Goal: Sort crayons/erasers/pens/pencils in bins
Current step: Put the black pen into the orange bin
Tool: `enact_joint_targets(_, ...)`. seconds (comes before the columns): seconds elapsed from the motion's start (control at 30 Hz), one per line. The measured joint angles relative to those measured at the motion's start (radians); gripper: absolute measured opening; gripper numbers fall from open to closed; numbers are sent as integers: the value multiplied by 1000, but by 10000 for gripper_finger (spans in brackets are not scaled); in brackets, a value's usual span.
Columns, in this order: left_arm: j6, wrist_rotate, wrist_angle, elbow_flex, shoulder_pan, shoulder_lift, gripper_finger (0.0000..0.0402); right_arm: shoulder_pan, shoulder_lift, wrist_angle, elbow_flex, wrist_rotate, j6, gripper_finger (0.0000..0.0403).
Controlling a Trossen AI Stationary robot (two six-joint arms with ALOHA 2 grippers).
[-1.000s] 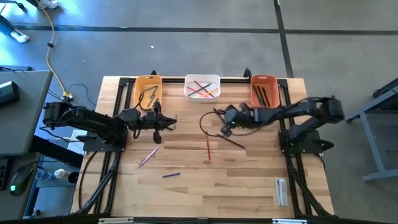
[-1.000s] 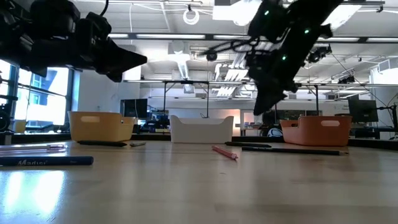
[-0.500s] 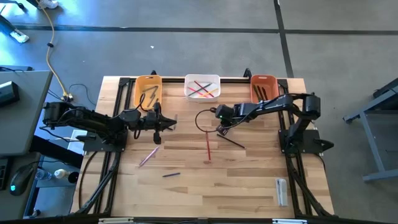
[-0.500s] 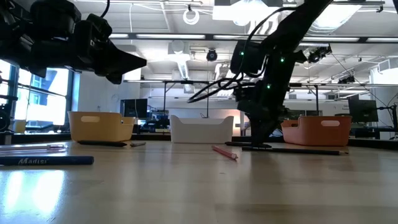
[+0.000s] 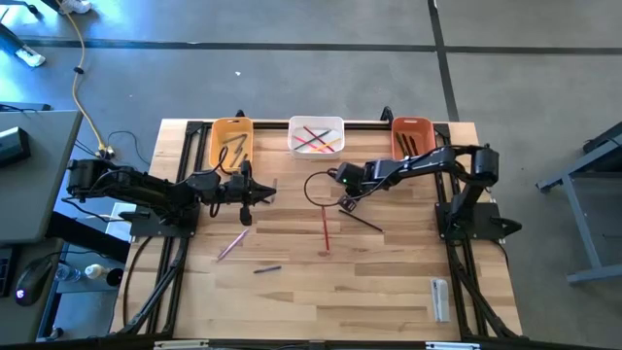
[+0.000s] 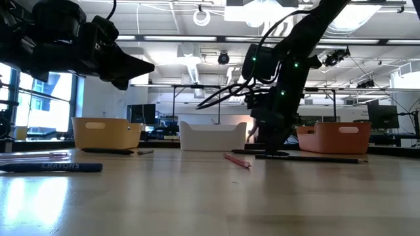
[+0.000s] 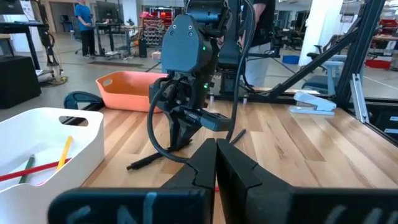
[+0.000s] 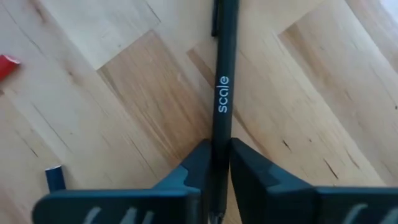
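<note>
1. Nearest the front edge of the desk (image 5: 389, 282), at about five o'clock, lies a small whitish oblong item (image 5: 439, 297), flat and well apart from everything else; at about seven o'clock lies a short blue crayon (image 5: 267, 269) with a printed paper wrap, and just beyond it a thin pink pencil (image 5: 231, 244).

2. Near the centre a slim red pencil (image 5: 325, 233) lies lengthwise on the pale wood planks, matt and straight.

3. Just past centre, toward two o'clock, the right gripper (image 5: 347, 203) is down at the desk top, its fingers (image 8: 249, 171) closed on a smooth black pen (image 8: 221, 93) with pale lettering on its round barrel; the rest of the pen runs out ahead along the wood.

4. To do this pick well, I judge the pinch should stay square across the barrel and the lift go straight up, since a round glossy barrel held near one end may swing or slip. The pen then wants carrying level toward one o'clock.

5. At about ten o'clock the left gripper (image 5: 251, 192) hangs above the desk, fingers closed on nothing.

6. Along the far edge stand three rounded plastic bins: yellow-orange bin (image 5: 216, 141) at eleven, white bin (image 5: 294, 143) at twelve holding coloured pencils, red-orange bin (image 5: 429, 136) at one holding dark pens.
</note>
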Motion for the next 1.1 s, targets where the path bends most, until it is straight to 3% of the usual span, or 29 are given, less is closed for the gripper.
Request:
enact_joint_targets(0.2,0,0,0,0,0,0,0,-1,-48,-46,-6,-12,-18,31)
enact_joint_targets(0.4,0,0,0,0,0,0,0,-1,-186,-170,-5,-4,13,31)
enact_joint_targets(0.7,0,0,1,0,0,0,0,-26,-484,-469,-5,176,122,31)
enact_joint_targets(0.9,-10,0,1,0,0,0,0,-145,-563,-629,-5,376,196,30)
enact_joint_targets(1.1,-11,2,1,0,0,0,0,-306,-501,-552,-44,396,124,30)
